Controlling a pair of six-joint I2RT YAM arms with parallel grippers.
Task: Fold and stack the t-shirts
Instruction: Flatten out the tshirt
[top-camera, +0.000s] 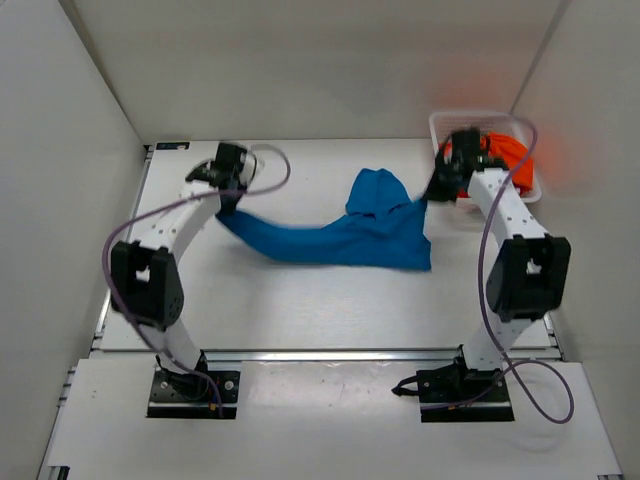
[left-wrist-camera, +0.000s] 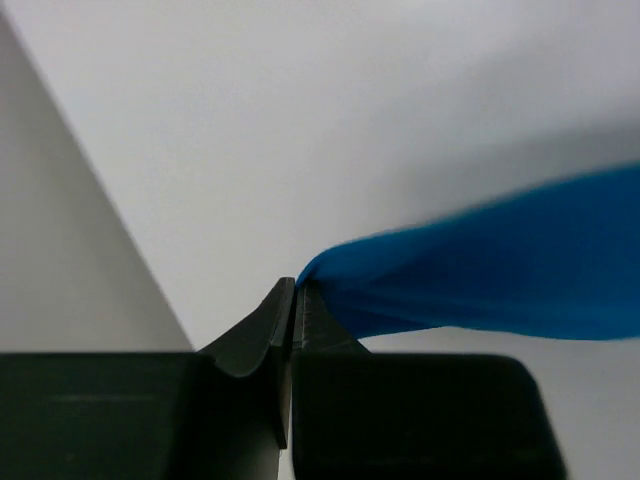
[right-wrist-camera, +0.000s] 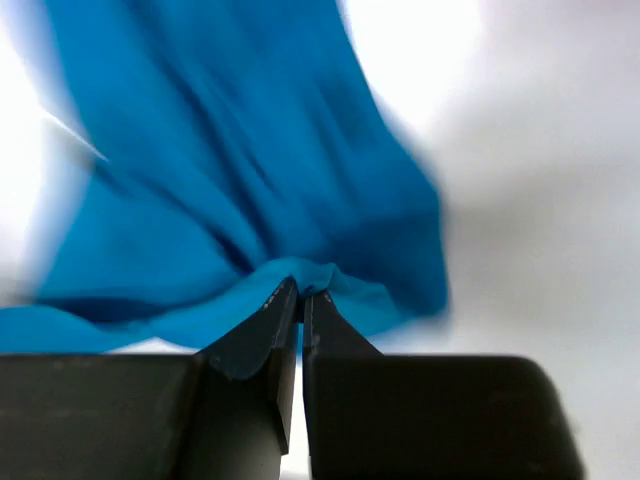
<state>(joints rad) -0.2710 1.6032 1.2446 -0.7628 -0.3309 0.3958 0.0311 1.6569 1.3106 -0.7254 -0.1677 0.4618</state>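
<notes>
The blue t-shirt (top-camera: 340, 240) is lying stretched across the middle of the tabletop (top-camera: 300, 310). It is running from about 10 o'clock on the tabletop over to about 2 o'clock, with a raised hump of cloth bulging toward 12 o'clock near its right end. Its left part is narrowing into a drawn-out strip, while its right part is spreading wider and flatter on the surface.

The left gripper (top-camera: 226, 205) is working at the 10 o'clock end of the shirt. In the left wrist view its fingers (left-wrist-camera: 275, 320) are pressing together and pinching the bunched tip of blue cloth, which is trailing away toward 3 o'clock in that view.

The right gripper (top-camera: 436, 190) is sitting at the shirt's 2 o'clock corner, just beside the basket (top-camera: 478, 114). In the right wrist view its fingers (right-wrist-camera: 262, 325) are clenching a small fold at the cloth's edge, and the rest of the shirt is fanning out toward 11 o'clock, blurred.

The orange t-shirt (top-camera: 510, 155) is sitting bunched inside the white basket in the 1 o'clock corner of the tabletop, with the right arm partly covering it.
</notes>
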